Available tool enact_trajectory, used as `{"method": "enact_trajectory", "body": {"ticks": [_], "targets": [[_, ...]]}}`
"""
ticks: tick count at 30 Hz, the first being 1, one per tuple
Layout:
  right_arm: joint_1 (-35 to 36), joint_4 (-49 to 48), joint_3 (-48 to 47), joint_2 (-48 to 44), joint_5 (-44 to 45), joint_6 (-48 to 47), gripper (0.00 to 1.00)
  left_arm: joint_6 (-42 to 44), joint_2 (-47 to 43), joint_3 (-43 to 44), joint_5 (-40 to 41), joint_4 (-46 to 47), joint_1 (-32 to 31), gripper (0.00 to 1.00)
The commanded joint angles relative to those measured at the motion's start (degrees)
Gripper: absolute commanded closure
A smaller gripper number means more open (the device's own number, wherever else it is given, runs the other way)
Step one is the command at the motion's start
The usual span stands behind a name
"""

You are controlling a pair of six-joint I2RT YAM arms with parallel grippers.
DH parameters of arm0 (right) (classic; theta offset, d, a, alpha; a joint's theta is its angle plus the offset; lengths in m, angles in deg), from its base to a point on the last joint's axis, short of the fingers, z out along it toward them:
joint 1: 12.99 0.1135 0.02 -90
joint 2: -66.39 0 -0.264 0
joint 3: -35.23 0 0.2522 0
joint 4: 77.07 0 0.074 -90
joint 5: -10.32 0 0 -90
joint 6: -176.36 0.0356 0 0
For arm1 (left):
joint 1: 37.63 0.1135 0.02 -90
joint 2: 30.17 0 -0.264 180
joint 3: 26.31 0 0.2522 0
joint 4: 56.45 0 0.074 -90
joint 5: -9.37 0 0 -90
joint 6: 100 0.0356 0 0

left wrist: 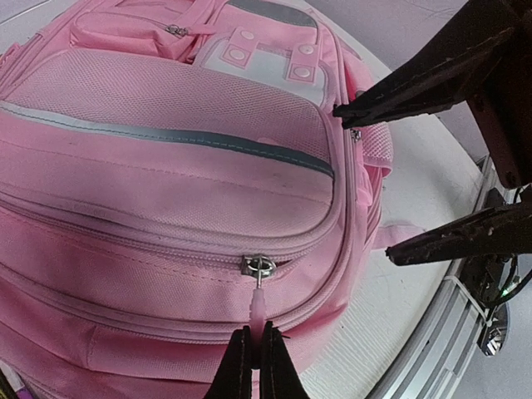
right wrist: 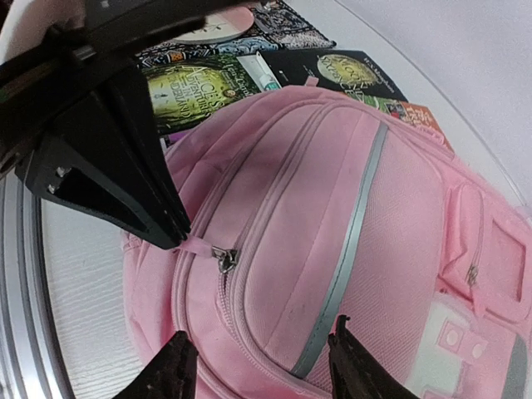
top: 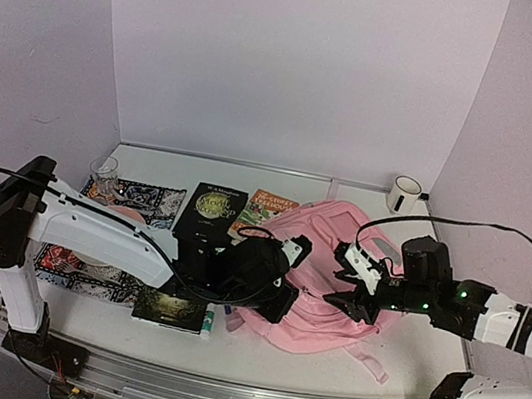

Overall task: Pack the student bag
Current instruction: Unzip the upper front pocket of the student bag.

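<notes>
The student bag [top: 321, 269] is a large pink backpack lying front-up on the white table. My left gripper [left wrist: 256, 353] is shut on the pink zipper pull [left wrist: 259, 312] of a front pocket, just below the metal slider [left wrist: 258, 266]. In the top view it [top: 280, 305] sits at the bag's near left edge. My right gripper [right wrist: 262, 362] is open and empty, hovering over the bag's front with its fingers either side of the grey stripe [right wrist: 349, 241]. In the top view it [top: 343, 278] is at the bag's right side. The left gripper also shows in the right wrist view [right wrist: 179, 237].
A black book [top: 210, 209] and an orange book [top: 267, 203] lie behind the bag. Another dark book [top: 171, 308] and a pen [top: 209, 322] lie at the near left. A patterned cloth [top: 134, 199] with a pink plate and a glass [top: 103, 172] is at the left. A white mug [top: 404, 194] stands at the back right.
</notes>
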Motion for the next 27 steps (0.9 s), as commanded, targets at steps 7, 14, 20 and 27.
{"method": "enact_trajectory", "body": {"ticks": [7,14,20,27], "targets": [[4.88,-4.47,-2.73,6.56,6.06,-9.90,0.52,0.18,-1.87,3.74,-2.76,2.96,0.58,1.00],[5.47,-4.77,-2.81,9.28,11.01,-10.65,0.63,-0.38,-2.47,3.21,-4.15,3.84,0.97,1.00],[5.55,-5.16,-1.65,7.35,14.40,-12.55,0.96,-0.48,-4.62,1.25,-4.11,4.08,1.94,1.00],[5.58,-2.61,-0.37,2.25,14.92,-13.44,1.00,1.09,-7.51,-2.28,-1.39,3.32,6.76,1.00]]}}
